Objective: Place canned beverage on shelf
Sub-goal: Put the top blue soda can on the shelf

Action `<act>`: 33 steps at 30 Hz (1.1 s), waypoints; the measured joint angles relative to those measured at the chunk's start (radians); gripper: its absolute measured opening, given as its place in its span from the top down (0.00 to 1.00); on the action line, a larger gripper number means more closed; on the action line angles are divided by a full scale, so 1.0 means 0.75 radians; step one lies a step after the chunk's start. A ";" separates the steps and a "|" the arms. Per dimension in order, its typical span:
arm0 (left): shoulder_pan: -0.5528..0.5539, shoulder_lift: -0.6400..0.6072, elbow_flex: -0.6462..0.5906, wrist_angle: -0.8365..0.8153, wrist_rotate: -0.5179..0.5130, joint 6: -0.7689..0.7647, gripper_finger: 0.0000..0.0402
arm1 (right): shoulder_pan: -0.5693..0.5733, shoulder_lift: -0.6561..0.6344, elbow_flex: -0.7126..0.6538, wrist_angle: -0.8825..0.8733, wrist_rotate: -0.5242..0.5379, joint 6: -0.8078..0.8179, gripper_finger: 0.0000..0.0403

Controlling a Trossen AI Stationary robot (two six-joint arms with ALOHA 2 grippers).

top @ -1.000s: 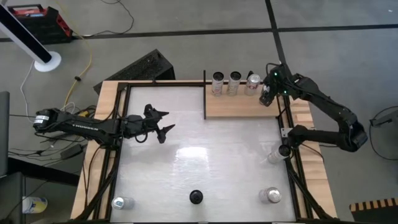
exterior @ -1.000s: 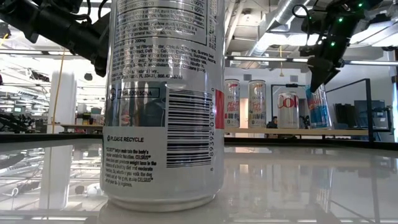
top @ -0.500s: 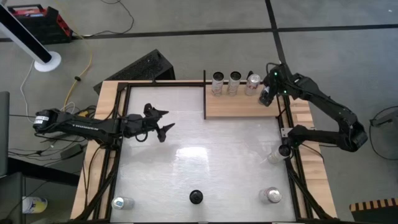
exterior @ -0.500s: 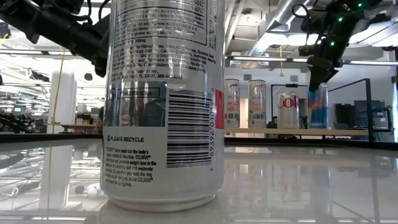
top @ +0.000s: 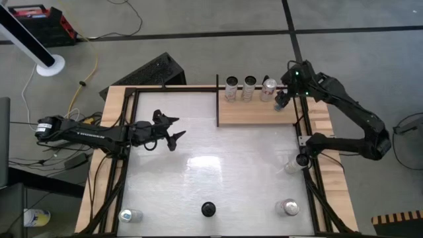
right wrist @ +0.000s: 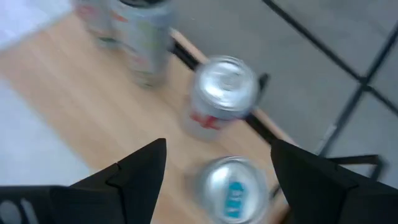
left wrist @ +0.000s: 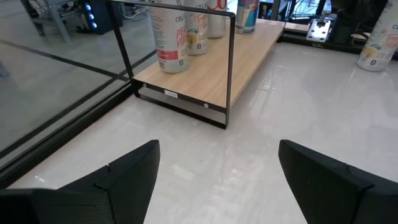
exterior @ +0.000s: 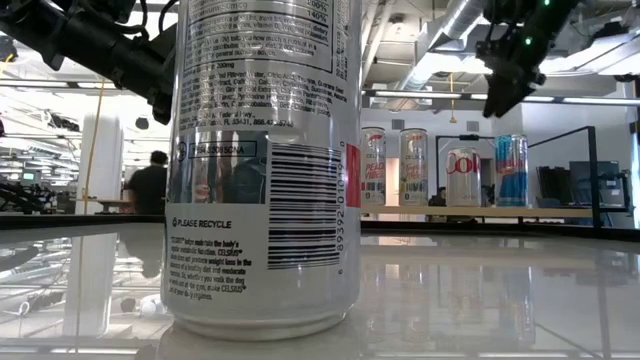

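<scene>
Presently the right gripper (top: 283, 100) hangs above the shelf (top: 254, 114), its fingers (right wrist: 130, 171) spread and empty, directly over a blue-marked can (right wrist: 231, 186) standing upright on the plank beside a red-lettered can (right wrist: 219, 93). Four cans stand in a row along the shelf's far edge. Over the white surface (top: 211, 165), well apart from the shelf, the left gripper (top: 173, 131) waits with fingers released.

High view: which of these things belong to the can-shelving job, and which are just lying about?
Job: shelf; blue can on it, below the open right hand; three more cans beside it; loose cans on the table.
Lying about: black crate, red box, white stand on the floor; left hand idle over the table.
</scene>
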 joint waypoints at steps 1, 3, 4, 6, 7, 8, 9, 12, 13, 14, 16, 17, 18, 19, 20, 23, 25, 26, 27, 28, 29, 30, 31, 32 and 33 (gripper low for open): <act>0.000 0.000 0.000 0.000 0.000 0.000 0.22 | 0.025 0.000 0.010 -0.011 -0.020 0.036 0.22; 0.000 0.000 0.000 0.000 -0.001 0.000 0.22 | 0.083 0.000 0.023 -0.021 -0.027 0.103 0.22; 0.000 0.000 0.000 0.001 -0.001 0.000 0.22 | 0.119 0.000 0.028 -0.028 -0.027 0.134 0.22; 0.000 0.000 0.000 0.001 -0.001 0.000 0.22 | 0.197 0.001 0.028 -0.053 -0.026 0.191 0.22; 0.000 0.000 0.000 0.001 0.000 0.000 0.22 | 0.237 0.003 0.028 -0.070 -0.026 0.218 0.22; 0.000 0.000 0.000 0.001 0.000 0.000 0.22 | 0.274 0.007 0.028 -0.094 -0.025 0.243 0.23; 0.000 0.000 0.000 0.001 -0.001 -0.002 0.22 | 0.312 0.012 0.028 -0.122 -0.017 0.266 0.24; 0.000 0.000 0.000 0.004 -0.001 -0.003 0.22 | 0.410 0.043 0.028 -0.201 0.099 0.343 0.29; 0.000 0.000 0.000 0.006 -0.001 -0.003 0.22 | 0.435 0.058 0.028 -0.228 0.145 0.367 0.31; 0.000 0.000 0.000 0.008 -0.001 -0.003 0.22 | 0.452 0.073 0.028 -0.253 0.178 0.387 0.33; 0.000 0.000 0.000 0.009 -0.001 -0.004 0.22 | 0.467 0.107 0.028 -0.288 0.190 0.405 0.39; 0.000 0.000 0.000 0.009 -0.001 -0.004 0.22 | 0.469 0.123 0.028 -0.299 0.190 0.405 0.43; 0.000 0.000 0.000 0.009 -0.001 -0.004 0.22 | 0.468 0.140 0.028 -0.308 0.192 0.405 0.47; 0.000 0.000 0.000 0.009 -0.001 -0.004 0.22 | 0.468 0.158 0.028 -0.315 0.203 0.403 0.52; 0.000 0.000 0.000 0.009 -0.001 -0.004 0.22 | 0.468 0.179 0.028 -0.319 0.220 0.399 0.58; 0.000 0.000 0.000 0.009 -0.001 -0.004 0.22 | 0.464 0.237 0.028 -0.321 0.263 0.382 0.76; 0.000 0.000 0.000 0.009 -0.001 -0.004 0.22 | 0.464 0.263 0.028 -0.322 0.286 0.369 0.88; 0.000 0.000 0.000 0.009 -0.001 -0.004 0.22 | 0.464 0.276 0.028 -0.323 0.292 0.367 0.94; 0.000 0.000 0.000 0.009 -0.001 -0.004 0.22 | 0.464 0.289 0.028 -0.322 0.295 0.366 0.96; 0.000 0.000 0.000 0.009 -0.001 -0.004 0.22 | 0.464 0.300 0.028 -0.322 0.299 0.368 0.96; 0.000 0.000 0.000 0.009 -0.001 -0.004 0.22 | 0.465 0.310 0.028 -0.322 0.307 0.371 0.95; 0.000 0.000 0.000 0.009 -0.001 -0.004 0.22 | 0.466 0.318 0.028 -0.327 0.324 0.378 0.94; 0.000 0.000 0.000 0.009 -0.001 -0.004 0.22 | 0.467 0.324 0.028 -0.334 0.343 0.385 0.92; 0.000 0.000 0.000 0.009 -0.001 -0.004 0.22 | 0.468 0.333 0.028 -0.348 0.365 0.393 0.92; 0.001 0.000 0.000 0.008 -0.001 -0.005 0.22 | 0.468 0.344 0.028 -0.361 0.391 0.396 0.92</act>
